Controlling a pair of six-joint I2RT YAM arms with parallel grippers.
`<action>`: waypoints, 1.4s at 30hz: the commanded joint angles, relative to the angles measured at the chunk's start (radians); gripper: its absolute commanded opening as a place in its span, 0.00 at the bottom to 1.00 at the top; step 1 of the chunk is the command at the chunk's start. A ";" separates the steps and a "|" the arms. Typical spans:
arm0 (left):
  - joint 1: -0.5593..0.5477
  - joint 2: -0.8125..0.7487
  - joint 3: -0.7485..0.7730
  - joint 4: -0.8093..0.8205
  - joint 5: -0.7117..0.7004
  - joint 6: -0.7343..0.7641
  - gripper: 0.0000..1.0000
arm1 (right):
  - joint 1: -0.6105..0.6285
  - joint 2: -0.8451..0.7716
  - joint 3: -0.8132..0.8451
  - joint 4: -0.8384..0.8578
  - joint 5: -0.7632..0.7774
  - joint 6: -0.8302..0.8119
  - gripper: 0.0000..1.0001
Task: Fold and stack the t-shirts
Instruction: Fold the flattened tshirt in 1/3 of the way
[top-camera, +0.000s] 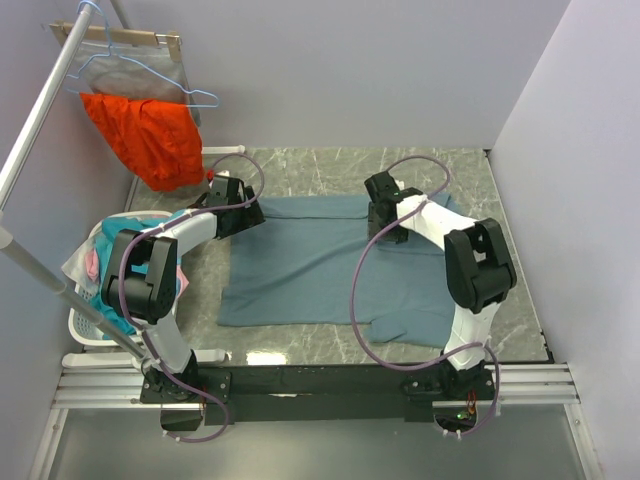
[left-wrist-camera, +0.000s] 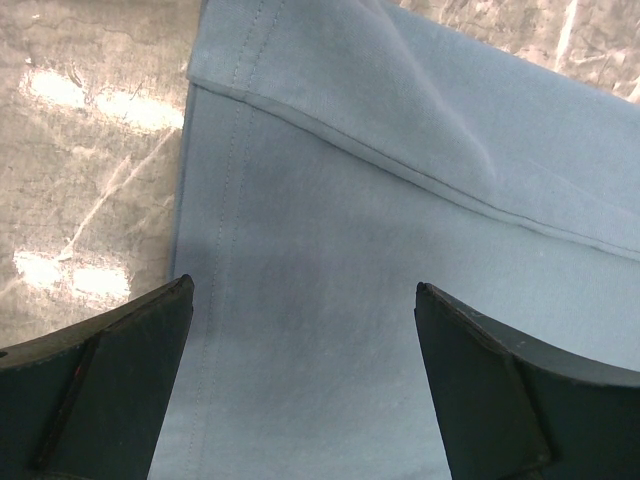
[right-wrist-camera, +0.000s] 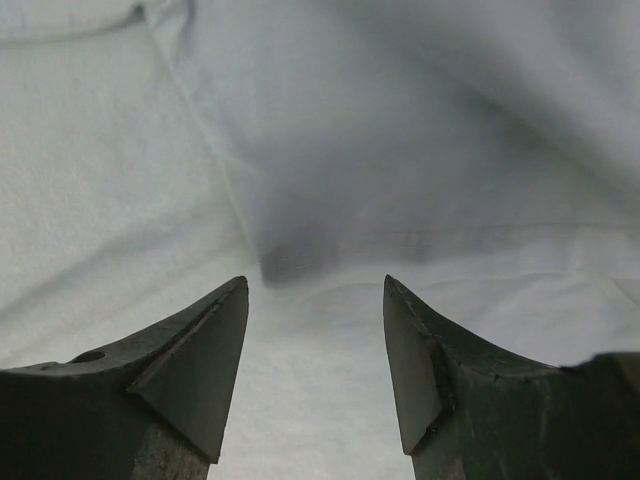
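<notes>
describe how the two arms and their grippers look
Both the left arm and the right arm pair bulky black joint housings with white links. A thin purple cable loops loosely along each arm. The left gripper and right gripper have dark, wedge-shaped fingers that taper towards the tips.
</notes>
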 joint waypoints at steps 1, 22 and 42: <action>-0.005 0.004 0.034 0.012 0.004 -0.007 0.97 | 0.024 0.031 0.050 0.021 -0.014 -0.021 0.63; -0.006 0.016 0.037 0.002 -0.010 -0.002 0.97 | 0.034 0.086 0.095 -0.008 0.103 -0.020 0.09; -0.005 0.007 0.057 -0.016 -0.045 -0.008 0.98 | 0.098 -0.052 -0.078 -0.023 0.011 0.022 0.03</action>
